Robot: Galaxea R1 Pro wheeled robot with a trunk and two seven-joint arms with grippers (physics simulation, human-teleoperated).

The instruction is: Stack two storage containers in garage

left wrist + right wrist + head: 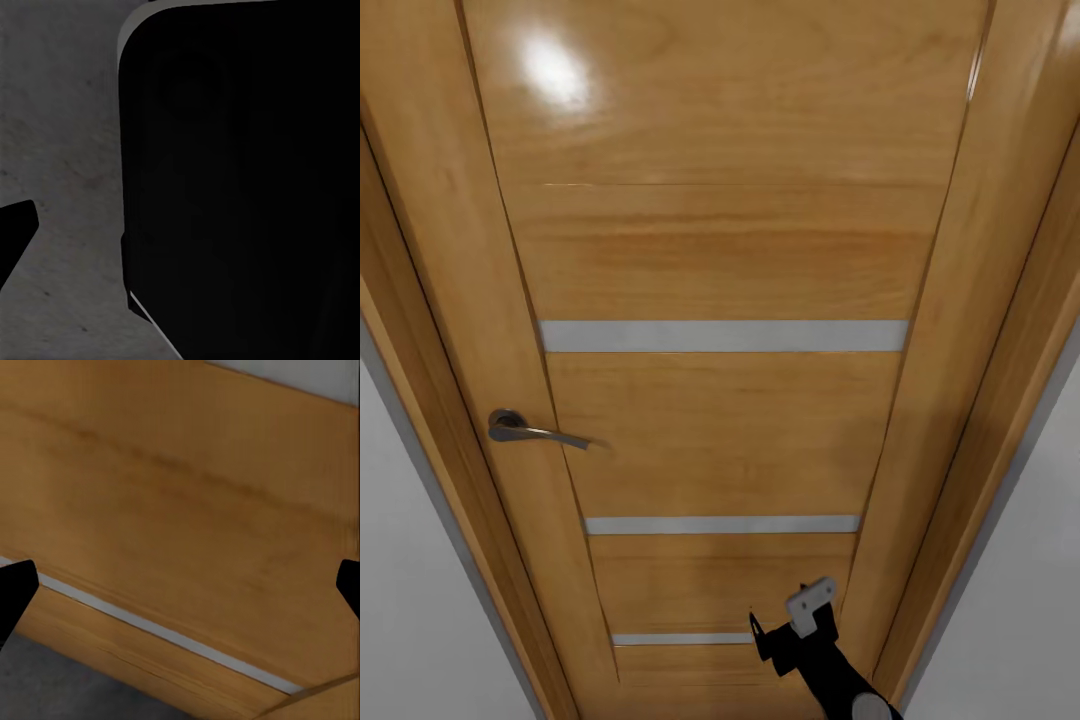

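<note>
Neither orange-red storage container is in view. A shut wooden door with pale horizontal strips stands right in front of me. My right gripper is raised low in front of the door and is open, with nothing between its fingers; its dark fingertips sit at both edges of the right wrist view against the door panel. My left gripper hangs over the dark grey concrete floor, with one fingertip showing wide to the side beside my own black body.
A metal lever handle sits on the door's left side. The wooden door frame runs along both sides, with plain white wall beyond. A patch of grey concrete floor lies below the door's bottom edge.
</note>
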